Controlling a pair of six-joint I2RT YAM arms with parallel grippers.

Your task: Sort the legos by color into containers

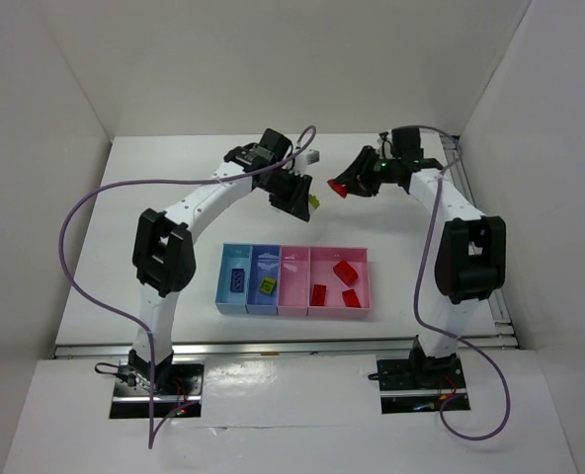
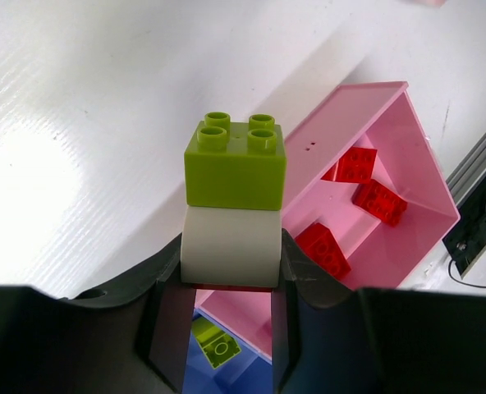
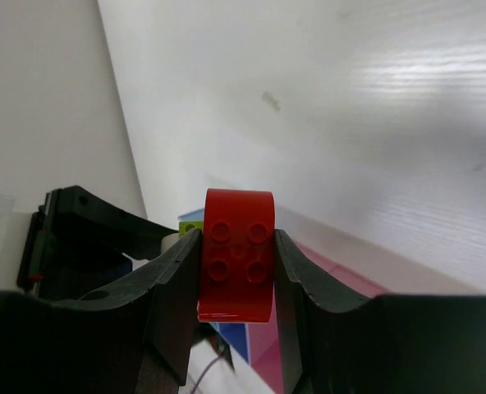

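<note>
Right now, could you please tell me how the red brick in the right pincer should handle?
The red brick looks like stiff, glossy plastic, so it probably will not flex but could slip between the fingers. Its rounded end suggests it may rock or roll if set down that way.

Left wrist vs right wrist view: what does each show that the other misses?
Left wrist only: three red bricks in the wide pink tray. Right wrist only: right gripper shut on a red arch brick. Both: left gripper shut on a pale brick with a yellow-green brick stacked on it, white table, part of that pink tray.
</note>
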